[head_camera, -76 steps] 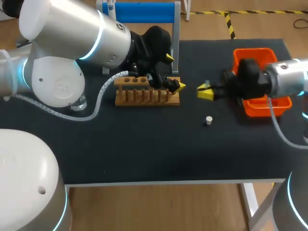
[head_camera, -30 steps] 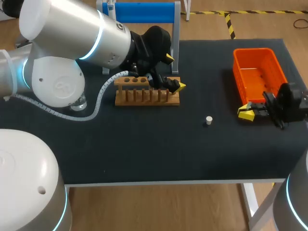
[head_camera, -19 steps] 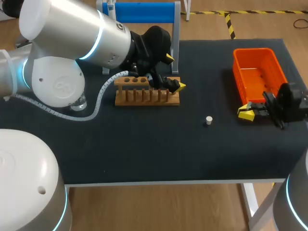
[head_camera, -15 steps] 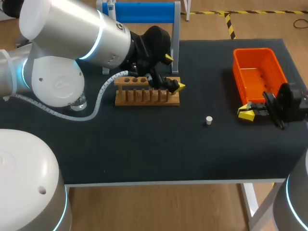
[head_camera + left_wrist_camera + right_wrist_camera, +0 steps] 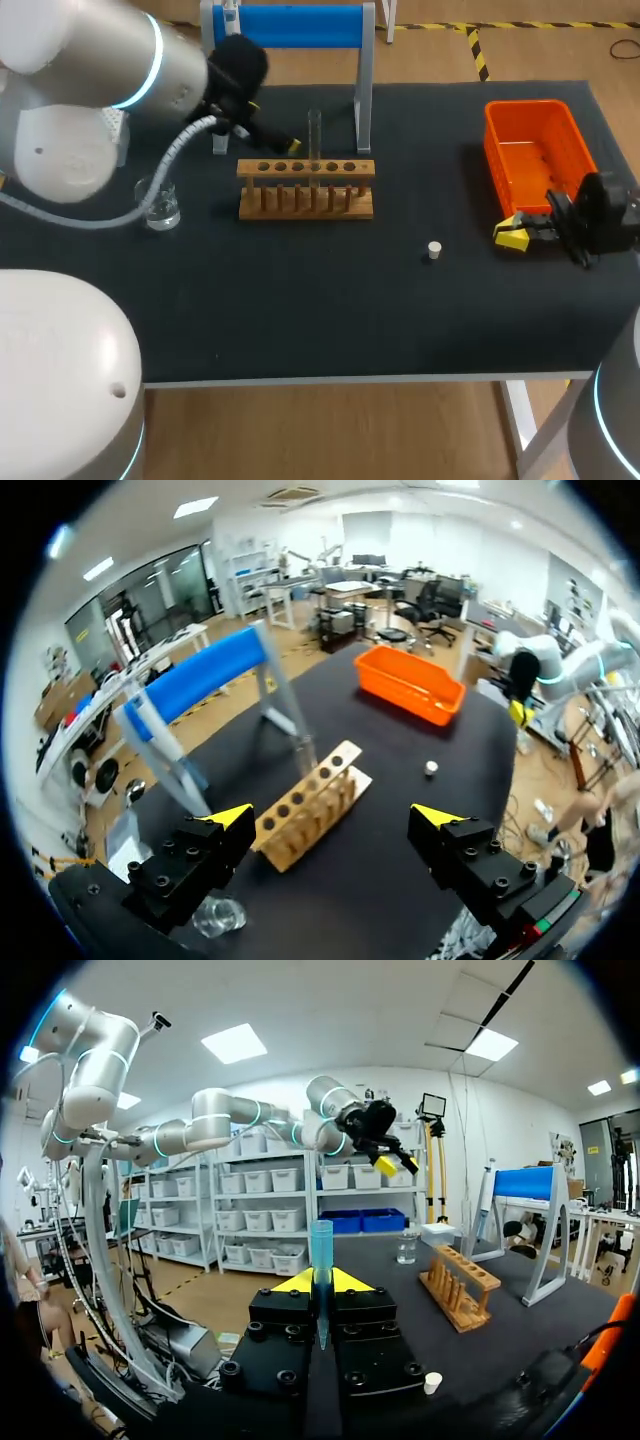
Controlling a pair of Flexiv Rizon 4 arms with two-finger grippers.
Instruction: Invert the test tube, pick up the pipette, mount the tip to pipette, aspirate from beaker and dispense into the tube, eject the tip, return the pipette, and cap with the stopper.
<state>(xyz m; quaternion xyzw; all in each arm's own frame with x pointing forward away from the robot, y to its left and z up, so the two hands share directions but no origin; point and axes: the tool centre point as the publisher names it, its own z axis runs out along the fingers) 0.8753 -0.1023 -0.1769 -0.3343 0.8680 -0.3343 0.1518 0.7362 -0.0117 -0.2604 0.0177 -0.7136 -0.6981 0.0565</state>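
A clear test tube (image 5: 314, 138) (image 5: 301, 746) stands upright in the wooden rack (image 5: 305, 188) (image 5: 312, 803) (image 5: 459, 1295). My left gripper (image 5: 278, 138) (image 5: 333, 816) is open and empty, up and back-left of the rack, apart from the tube. At the table's right, beside the orange bin (image 5: 535, 150), my right gripper (image 5: 512, 232) (image 5: 320, 1282) is shut on a blue pipette tip (image 5: 320, 1256) that points down between its fingers. The white stopper (image 5: 433, 250) (image 5: 430, 768) (image 5: 432, 1382) lies loose on the mat. A glass beaker (image 5: 160, 206) (image 5: 220, 916) stands left of the rack.
The blue-topped pipette stand (image 5: 290, 25) (image 5: 198, 682) rises behind the rack, with a white pipette (image 5: 486, 1198) hanging at one end. The orange bin (image 5: 410, 683) sits at the back right. Black mat lies open between the rack, the stopper and the front edge.
My left arm has pulled away from the rack, to the back left, leaving the tube standing in it. My right gripper earlier moved from mid-table to beside the bin, then stayed.
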